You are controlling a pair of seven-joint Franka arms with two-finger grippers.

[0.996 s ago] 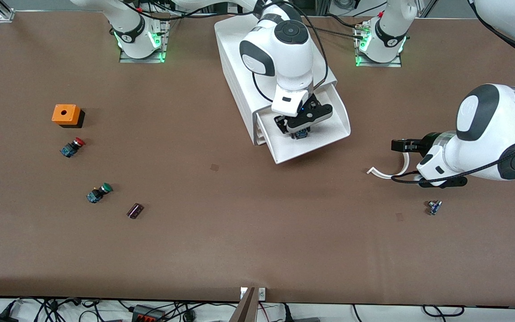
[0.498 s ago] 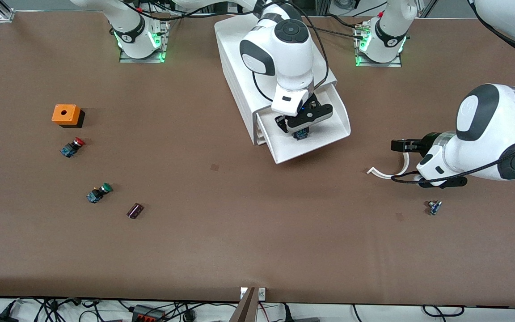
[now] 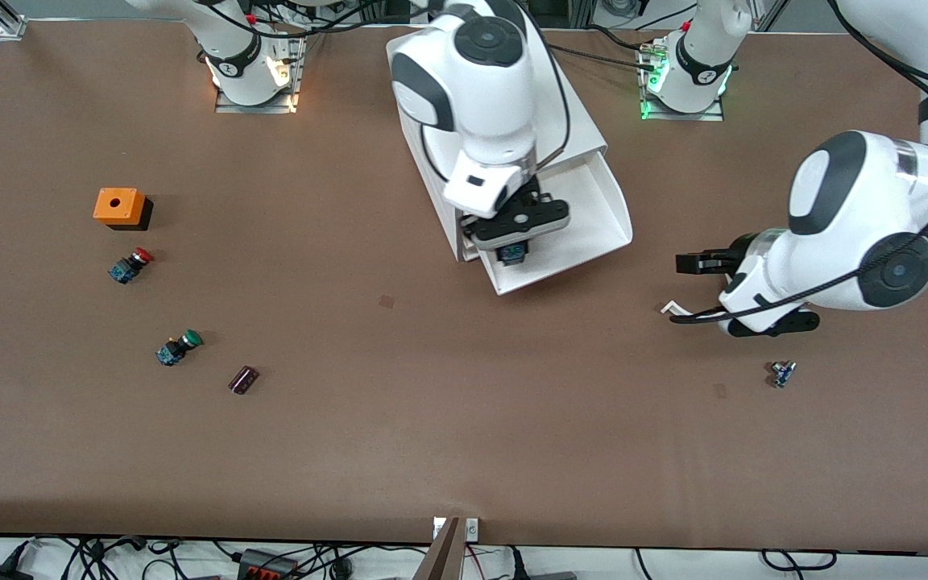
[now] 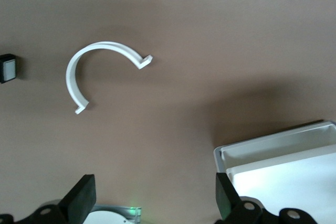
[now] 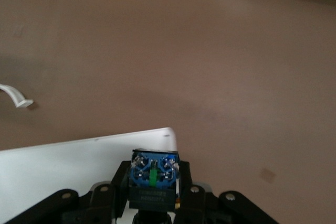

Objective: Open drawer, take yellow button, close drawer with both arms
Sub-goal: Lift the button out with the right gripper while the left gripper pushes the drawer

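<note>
lifted since the earlier frame, the right claw (image 3: 515, 250) pinches the button (image 3: 514, 253) over the open drawer's (image 3: 593, 211) front rim; the left claw (image 3: 693, 263), spread, hangs beside the drawer, nearer for closing.

The right arm (image 3: 472, 97) hangs over the open drawer (image 3: 593, 201) (blocking access from above).

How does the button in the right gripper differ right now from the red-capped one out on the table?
The button is clamped in the right gripper over the open drawer; the red-capped button lies free on the table, beside the orange box.

The held button's cap is hidden, only its blue base showing; the red-capped one's cap is plain to see.

Both have blue bases.
</note>
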